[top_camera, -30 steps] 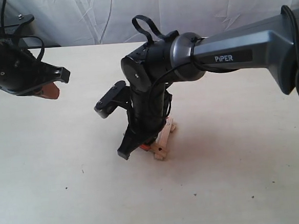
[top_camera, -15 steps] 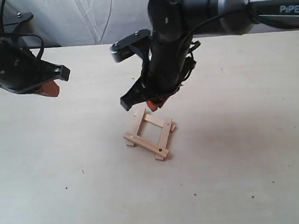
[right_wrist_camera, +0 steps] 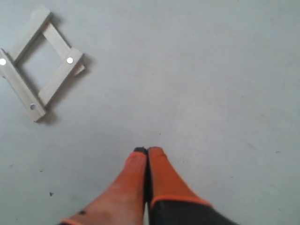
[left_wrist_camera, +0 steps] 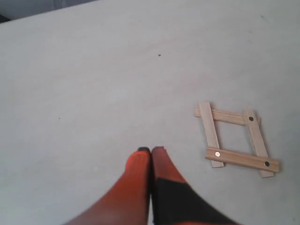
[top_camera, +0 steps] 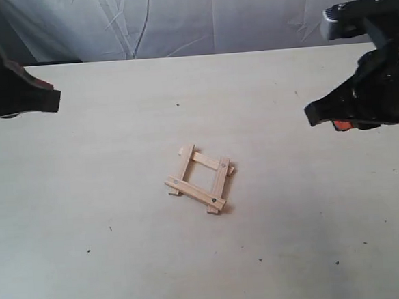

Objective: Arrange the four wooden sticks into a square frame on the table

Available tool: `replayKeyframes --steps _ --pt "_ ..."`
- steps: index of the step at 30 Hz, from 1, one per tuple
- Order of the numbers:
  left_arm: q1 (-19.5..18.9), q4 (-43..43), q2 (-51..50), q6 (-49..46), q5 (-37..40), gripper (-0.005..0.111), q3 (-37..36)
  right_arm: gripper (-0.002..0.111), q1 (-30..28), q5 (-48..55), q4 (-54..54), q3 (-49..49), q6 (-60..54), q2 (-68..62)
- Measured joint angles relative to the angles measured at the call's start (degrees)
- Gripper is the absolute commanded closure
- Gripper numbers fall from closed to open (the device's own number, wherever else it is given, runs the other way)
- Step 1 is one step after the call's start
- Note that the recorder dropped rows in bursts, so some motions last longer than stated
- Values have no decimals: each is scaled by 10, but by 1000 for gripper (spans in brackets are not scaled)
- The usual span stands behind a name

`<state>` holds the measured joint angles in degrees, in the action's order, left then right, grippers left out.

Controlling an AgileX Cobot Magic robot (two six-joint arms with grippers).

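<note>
Step in hand: you are at the end of the job. The four wooden sticks (top_camera: 196,193) already lie as a closed figure, so what is left is a check, not a placement.

Square frame: the square frame (left_wrist_camera: 241,158) lies flat on the desk (top_camera: 86,198), a little below the centre of the exterior view. The strips overlap at all four corners, the stick ends jut a little past the joints, and small dots mark some of the corners.

Shape: from the exterior view it reads slightly skewed, more of a leaning square. The left wrist view shows it closer to true.

Left end effector: your left end effector (left_wrist_camera: 151,150) is clenched, its orange pads pressed together with nothing between them. It hangs at the upper left of the exterior view, well apart from the frame.

Right end effector: your right end effector (right_wrist_camera: 147,151) is also clenched and empty. It sits at the right edge of the exterior view, well apart from the frame.

Next move: if you accept the shape, keep both arms clear of it. If you want it squarer, bring one clenched tip in low and nudge a single corner gently.

Risk: the strips look pinned to one another, so a firm push would likely slide or skew the whole frame.
</note>
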<state>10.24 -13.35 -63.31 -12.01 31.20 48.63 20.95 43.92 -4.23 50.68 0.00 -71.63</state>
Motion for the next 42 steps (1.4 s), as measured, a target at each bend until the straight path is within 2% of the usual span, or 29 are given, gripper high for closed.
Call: replayKeyframes --steps 4,9,18,24,35,42 --pt "0 2 137 0 -28 107 -73 108 0 -65 7 -70 0 145" --pt "0 2 276 0 -42 107 -138 108 0 -116 7 -130 0 267" --pt "0 -1 457 0 -58 107 -217 108 0 -139 7 -211 0 418" --pt "0 -1 493 0 -61 107 -218 108 0 -133 7 -213 0 457" --pt "0 -1 497 0 -61 107 -218 108 -4 -133 -10 -213 0 462" --pt "0 1 497 0 -61 107 -218 108 -74 -133 -51 -213 0 502"
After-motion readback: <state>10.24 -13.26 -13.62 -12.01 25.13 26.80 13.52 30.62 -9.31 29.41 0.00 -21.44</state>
